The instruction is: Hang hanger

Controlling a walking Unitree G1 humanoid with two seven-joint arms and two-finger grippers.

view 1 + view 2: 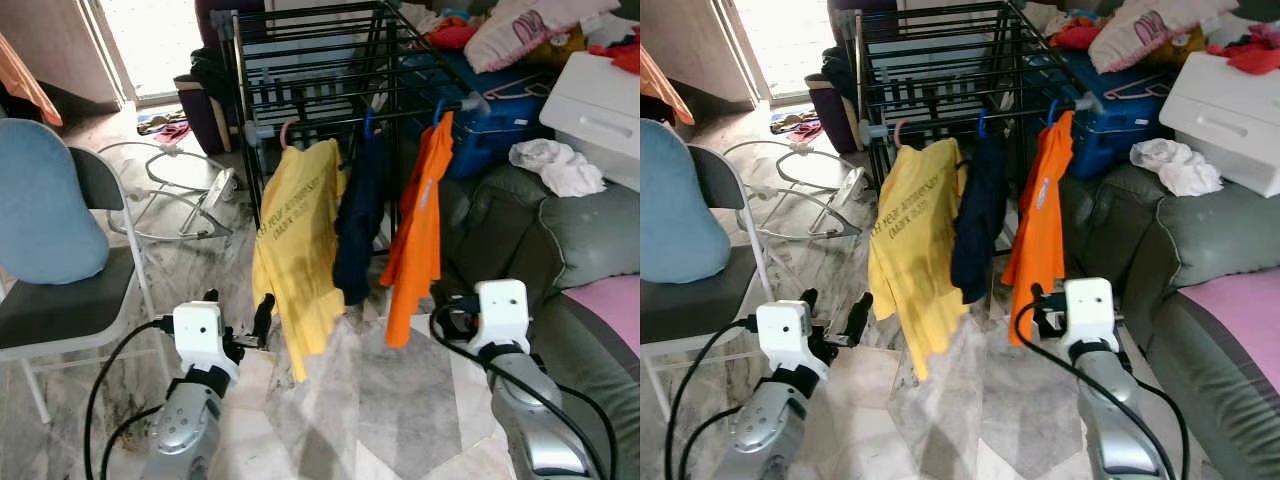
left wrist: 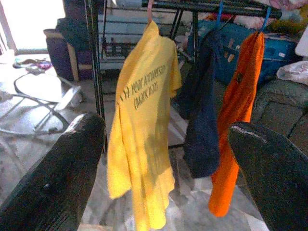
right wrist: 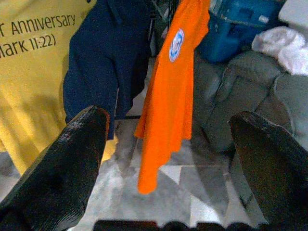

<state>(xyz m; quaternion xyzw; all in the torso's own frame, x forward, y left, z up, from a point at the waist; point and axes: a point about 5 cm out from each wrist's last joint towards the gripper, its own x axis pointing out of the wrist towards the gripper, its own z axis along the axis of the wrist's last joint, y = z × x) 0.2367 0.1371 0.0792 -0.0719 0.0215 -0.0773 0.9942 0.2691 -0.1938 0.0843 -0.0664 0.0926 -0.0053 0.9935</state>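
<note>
We see a black wire rack (image 1: 320, 60) whose front bar carries three hangers. A pink hanger (image 1: 288, 132) holds a limp yellow shirt (image 1: 298, 250) printed "Anniversary" and "(Mark 11:22)". Just beside it a blue hanger (image 1: 368, 124) holds a dark navy garment (image 1: 358, 230), and another blue hook carries an orange shirt (image 1: 418, 235) with a round blue-and-white badge. Our left tool (image 1: 240, 330) is low before the yellow shirt, matte black fingers spread and empty. Our right tool (image 3: 163, 139) faces the orange shirt, likewise released. The floor (image 1: 400, 400) is grey-veined marble tile. A padded grey sofa (image 1: 540, 240) stands right, a folding chair (image 1: 60, 300) left.
</note>
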